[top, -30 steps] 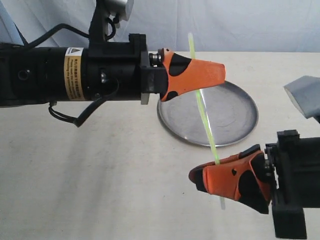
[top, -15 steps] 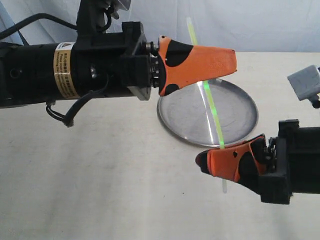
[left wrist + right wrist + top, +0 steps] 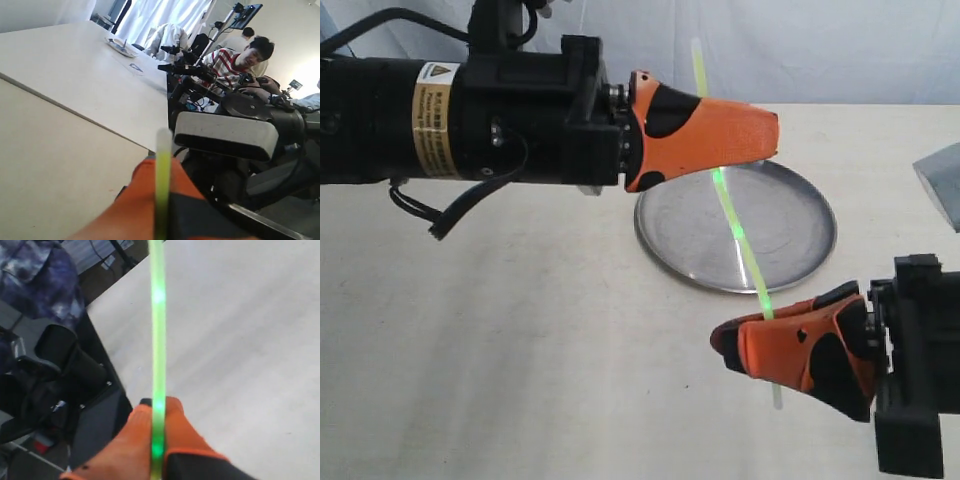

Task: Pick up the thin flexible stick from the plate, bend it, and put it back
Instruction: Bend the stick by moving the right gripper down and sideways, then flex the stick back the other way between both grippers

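Two orange claws are closed tight on the thin flexible stick (image 3: 735,225): the left claw (image 3: 760,135) near its top, the right claw (image 3: 725,345) near its bottom. It crosses above the plate (image 3: 800,240) on the pale counter (image 3: 520,330). A man in stripes (image 3: 240,55) sits in the room.

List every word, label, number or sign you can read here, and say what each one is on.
On the left arm, a yellow label: a black warning triangle at its top; the lines of print below it are too small and blurred to read.
On the thin flexible stick and the plate: no markings visible.
In both wrist views: no readable text.
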Robot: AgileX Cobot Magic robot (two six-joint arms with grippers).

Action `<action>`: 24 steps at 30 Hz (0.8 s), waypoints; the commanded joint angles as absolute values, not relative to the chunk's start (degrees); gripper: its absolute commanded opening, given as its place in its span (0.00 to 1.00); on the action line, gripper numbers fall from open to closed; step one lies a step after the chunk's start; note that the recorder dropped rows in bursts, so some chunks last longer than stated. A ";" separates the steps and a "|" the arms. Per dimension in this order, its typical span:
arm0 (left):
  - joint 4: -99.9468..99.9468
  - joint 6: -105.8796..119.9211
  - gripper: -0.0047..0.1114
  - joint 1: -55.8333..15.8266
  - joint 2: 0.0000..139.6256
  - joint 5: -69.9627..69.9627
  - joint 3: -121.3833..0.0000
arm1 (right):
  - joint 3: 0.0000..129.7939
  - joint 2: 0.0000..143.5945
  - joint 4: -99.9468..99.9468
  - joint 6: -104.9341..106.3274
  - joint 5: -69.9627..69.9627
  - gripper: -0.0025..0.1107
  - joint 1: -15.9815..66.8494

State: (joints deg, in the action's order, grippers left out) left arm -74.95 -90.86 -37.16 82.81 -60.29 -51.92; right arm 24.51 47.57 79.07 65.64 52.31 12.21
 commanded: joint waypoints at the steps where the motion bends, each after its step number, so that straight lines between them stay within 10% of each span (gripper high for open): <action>1: -85.96 -92.48 0.04 -37.82 81.91 -58.08 -51.33 | 26.04 43.86 85.11 65.29 42.34 0.01 12.01; 15: -58.30 -94.87 0.04 -37.82 81.91 -69.96 -52.41 | 26.04 50.02 70.57 53.58 44.24 0.01 12.01; 24: -72.73 -85.73 0.04 -37.82 82.39 -46.58 -54.09 | 26.04 52.18 96.01 77.06 62.34 0.01 12.12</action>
